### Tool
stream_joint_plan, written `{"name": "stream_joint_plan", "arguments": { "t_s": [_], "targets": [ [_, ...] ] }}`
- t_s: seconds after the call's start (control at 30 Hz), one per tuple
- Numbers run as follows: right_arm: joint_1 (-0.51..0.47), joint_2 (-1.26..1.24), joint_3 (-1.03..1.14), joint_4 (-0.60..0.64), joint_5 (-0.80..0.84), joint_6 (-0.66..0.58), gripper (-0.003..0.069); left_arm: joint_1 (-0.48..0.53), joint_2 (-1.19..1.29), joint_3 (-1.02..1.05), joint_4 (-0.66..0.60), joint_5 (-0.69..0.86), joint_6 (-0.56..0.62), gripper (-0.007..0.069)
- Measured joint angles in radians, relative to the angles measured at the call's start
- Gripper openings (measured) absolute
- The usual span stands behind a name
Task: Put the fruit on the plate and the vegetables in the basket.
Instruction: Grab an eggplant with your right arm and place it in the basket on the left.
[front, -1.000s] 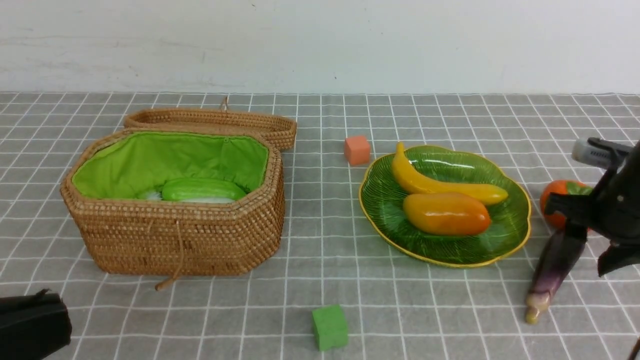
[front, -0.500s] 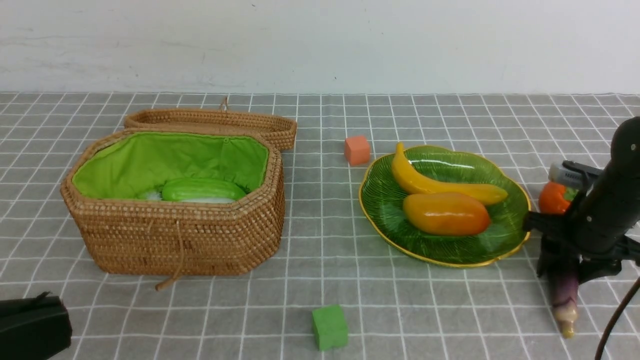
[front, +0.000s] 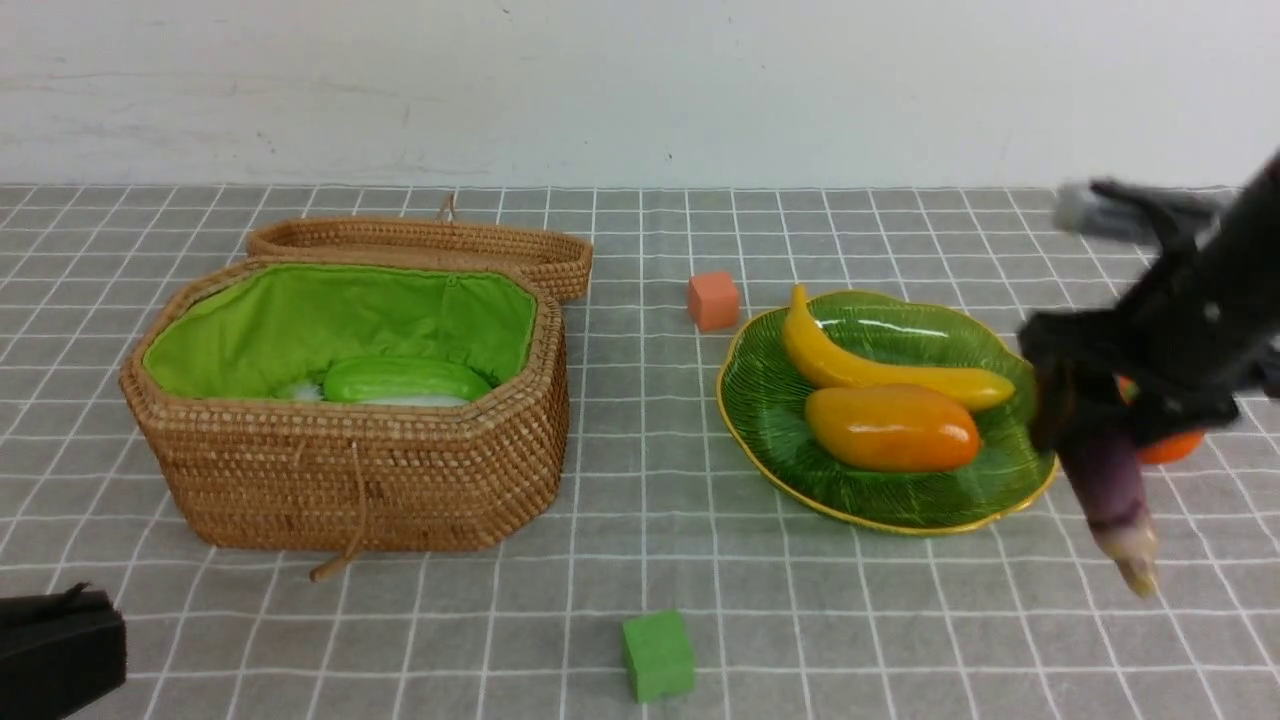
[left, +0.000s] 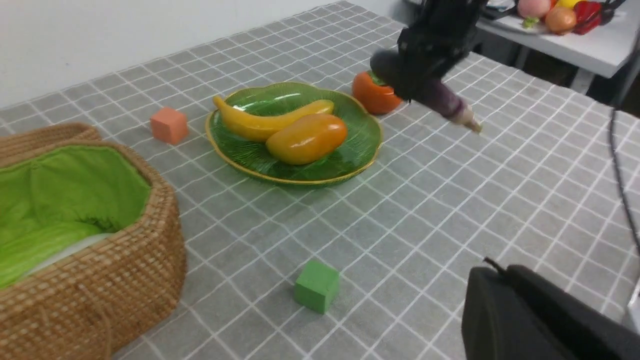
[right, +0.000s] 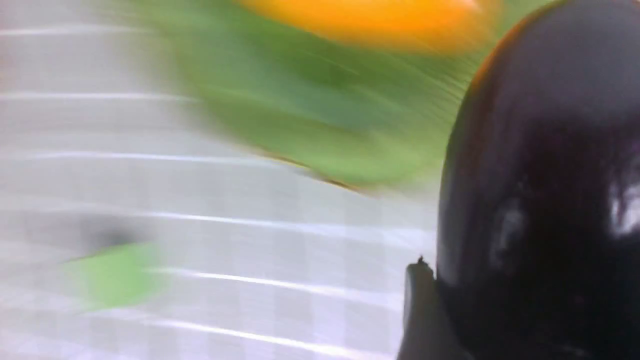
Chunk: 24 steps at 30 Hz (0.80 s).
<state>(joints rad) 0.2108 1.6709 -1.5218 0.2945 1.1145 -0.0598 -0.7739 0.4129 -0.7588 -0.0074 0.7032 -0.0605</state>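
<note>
Dark purple eggplant (front: 1105, 480) hangs stalk-end downward from the right gripper (front: 1085, 420), whose jaws are clenched around its thick upper part. It sits at the right edge of the plate (front: 770, 400) and appears to be clear of the grey checked tablecloth (front: 640, 500). The right wrist view is blurred and shows the plate, the mango and the green cube beyond the glossy dark skin close to the lens.

The left gripper (front: 55, 650) is held high at the near left corner, jaws closed on nothing.

On the plate lie the banana (front: 850, 365) and the mango (front: 890, 428), touching along their length. The persimmon (front: 1165, 445) sits on the cloth just beyond the plate's right rim, partly hidden behind the right arm.

The basket (front: 350, 480) stands well apart to the left, its lid (front: 430, 245) folded back behind it. The cucumber (front: 405, 378) lies on the green lining with a strip of white radish (front: 410, 401) showing beside it.

An orange cube (front: 713, 300) and a green cube (front: 658, 655) lie on the cloth between basket and plate.

Step in hand: carrying the last vegetable to the basket. Two vegetables and two fruits are already sorted, so the task is judged more than half done.

The next move calls for a long leftward carry, passing above the plate and its fruit. The dangling tip needs to clear the woven rim before the eggplant is let go over the lining. The persimmon then remains to be set on the plate.
</note>
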Motion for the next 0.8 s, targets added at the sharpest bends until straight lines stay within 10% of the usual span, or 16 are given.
{"name": "stream_joint_plan", "arguments": {
  "t_s": [0.4, 0.53, 0.8],
  "targets": [
    [0.501, 0.427, -0.658, 0.297, -0.359, -0.746, 0.0374, 0.0, 0.0, 0.0, 0.52, 0.114, -0.542, 0.0004],
    [0.536, 0.549, -0.731, 0.275, -0.491, -0.77, 0.0384, 0.0, 0.0, 0.0, 0.529, 0.119, -0.555, 0.0004],
    [0.536, 0.597, -0.739, 0.099, -0.426, -0.588, 0.0673, 0.0, 0.0, 0.0, 0.528, 0.122, -0.526, 0.0005]
  ]
}}
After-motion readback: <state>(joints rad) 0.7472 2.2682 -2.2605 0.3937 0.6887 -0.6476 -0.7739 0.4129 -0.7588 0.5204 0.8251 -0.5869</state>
